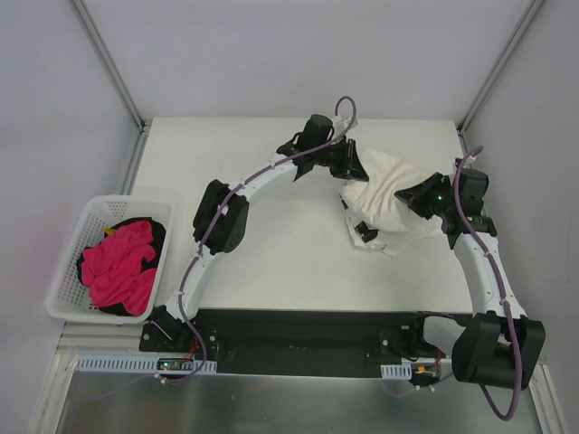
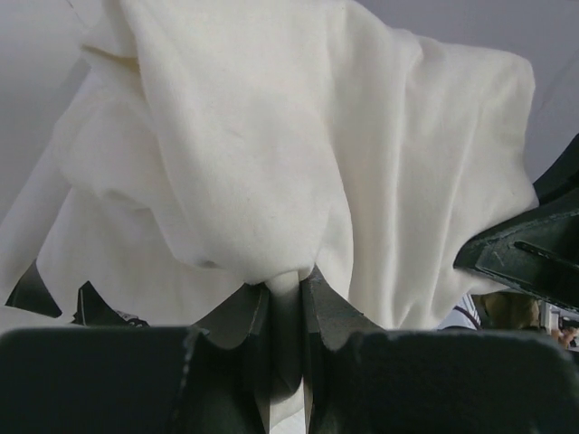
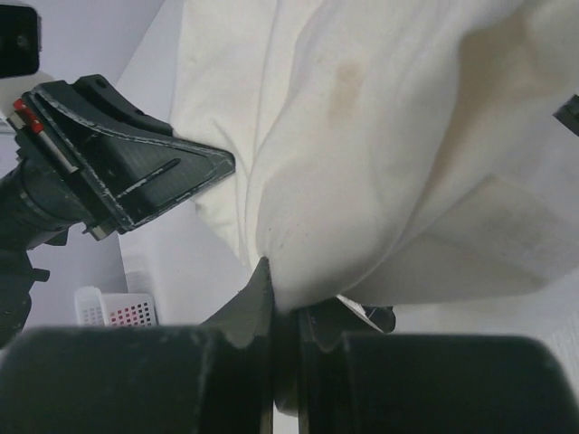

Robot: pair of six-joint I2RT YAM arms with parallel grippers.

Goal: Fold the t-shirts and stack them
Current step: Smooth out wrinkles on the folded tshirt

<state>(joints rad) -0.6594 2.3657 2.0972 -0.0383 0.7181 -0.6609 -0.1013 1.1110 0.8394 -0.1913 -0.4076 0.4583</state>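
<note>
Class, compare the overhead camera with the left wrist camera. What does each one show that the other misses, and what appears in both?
Only the overhead view shows the white basket holding pink cloth, and the table. Only the left wrist view shows, close up, the left fingers shut on a pinched fold of cloth. Both show the cream t-shirt held up off the table, with the right fingers at its other side.

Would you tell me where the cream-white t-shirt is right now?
In the top view the cream-white t-shirt is over the right half of the table, held up between the left claw and the right claw, both shut on it.
</note>
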